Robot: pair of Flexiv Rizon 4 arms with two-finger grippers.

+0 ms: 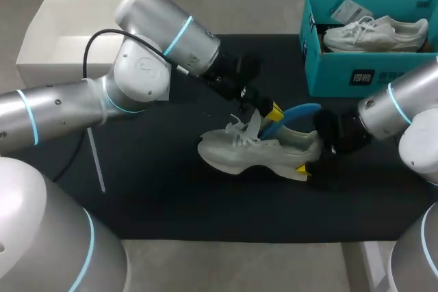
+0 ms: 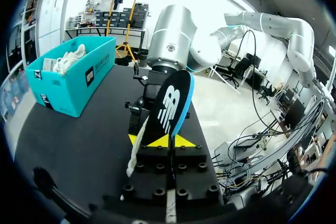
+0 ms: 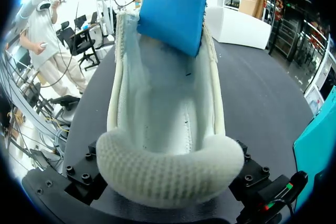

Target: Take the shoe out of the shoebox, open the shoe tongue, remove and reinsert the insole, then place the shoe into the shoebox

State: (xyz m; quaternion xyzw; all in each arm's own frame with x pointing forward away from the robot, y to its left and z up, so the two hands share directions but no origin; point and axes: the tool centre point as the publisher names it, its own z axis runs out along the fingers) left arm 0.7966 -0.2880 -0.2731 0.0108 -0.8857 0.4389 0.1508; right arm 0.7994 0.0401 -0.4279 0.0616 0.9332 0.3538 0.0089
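Insole (image 1: 294,115) above shoe (image 1: 260,152); shoebox (image 1: 335,73) beyond.

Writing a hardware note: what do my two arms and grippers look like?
Both the left arm and right arm are silver-grey with light-blue rings; a black cable loops along the left. The left gripper and right gripper are black, yellow-tipped.
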